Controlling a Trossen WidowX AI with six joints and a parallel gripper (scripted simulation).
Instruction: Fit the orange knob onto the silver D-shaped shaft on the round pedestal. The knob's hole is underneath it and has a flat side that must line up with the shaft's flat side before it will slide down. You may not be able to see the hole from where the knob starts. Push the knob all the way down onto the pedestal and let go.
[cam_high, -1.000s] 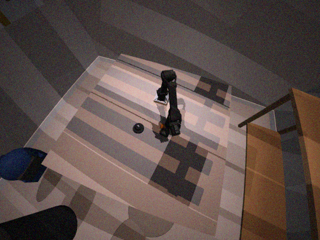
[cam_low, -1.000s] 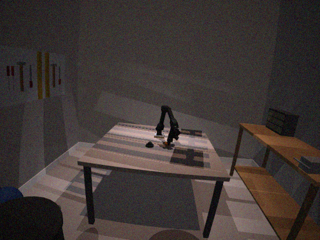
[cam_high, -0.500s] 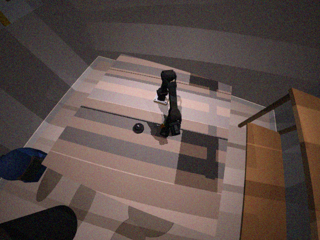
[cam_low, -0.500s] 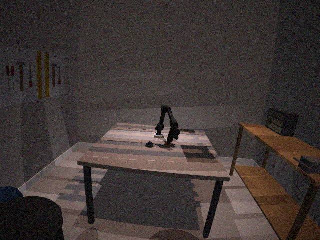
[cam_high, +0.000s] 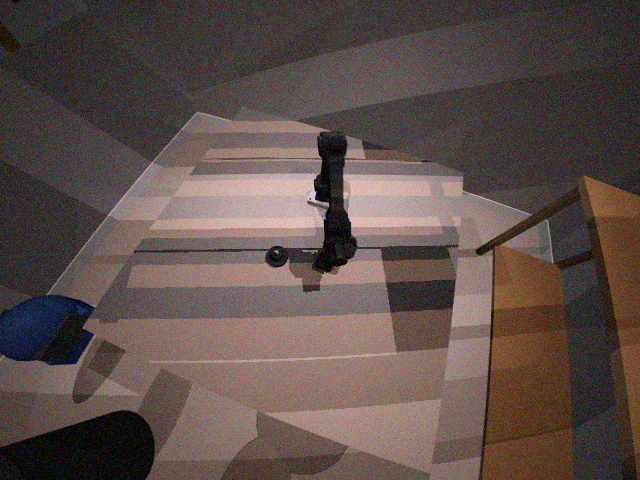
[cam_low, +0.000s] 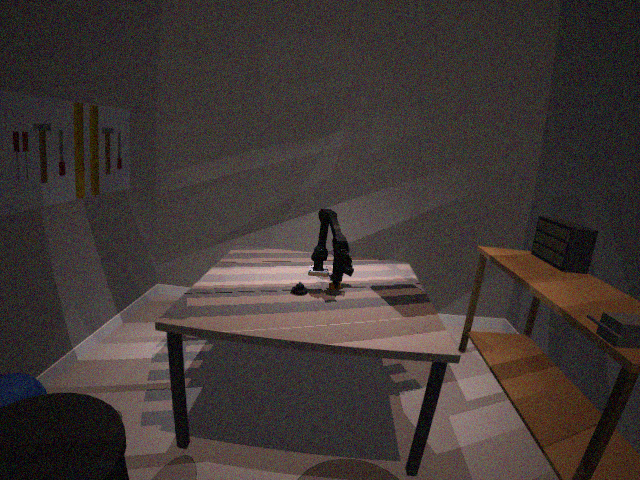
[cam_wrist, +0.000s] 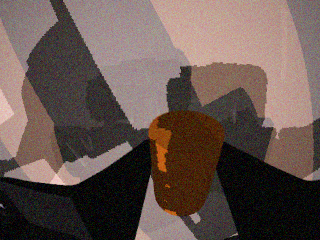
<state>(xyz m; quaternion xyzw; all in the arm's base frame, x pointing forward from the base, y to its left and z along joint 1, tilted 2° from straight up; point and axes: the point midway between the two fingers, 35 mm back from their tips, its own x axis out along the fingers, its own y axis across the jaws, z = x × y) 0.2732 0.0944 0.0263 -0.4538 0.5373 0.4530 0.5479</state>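
Note:
The orange knob (cam_wrist: 185, 170) (cam_low: 334, 286) is between the two dark fingers in the wrist view, mostly in shade. My gripper (cam_wrist: 182, 146) is shut on it. In the exterior view the knob is low at the table top, under the gripper; I cannot tell whether it touches the table. In the top view the arm hides the knob. The dark round pedestal (cam_high: 277, 256) (cam_low: 298, 289) stands on the table to the left of the gripper in the top and exterior views, with a small shaft tip at its middle. The shaft's flat side and the knob's hole cannot be seen.
The table (cam_high: 268, 335) (cam_low: 310, 334) has strong striped shadows. The arm's pale base plate (cam_high: 313, 199) (cam_low: 313, 272) is behind the gripper. A wooden shelf (cam_high: 527, 361) (cam_low: 558, 284) stands right of the table, off its edge. A blue object (cam_high: 31, 328) is at the far left.

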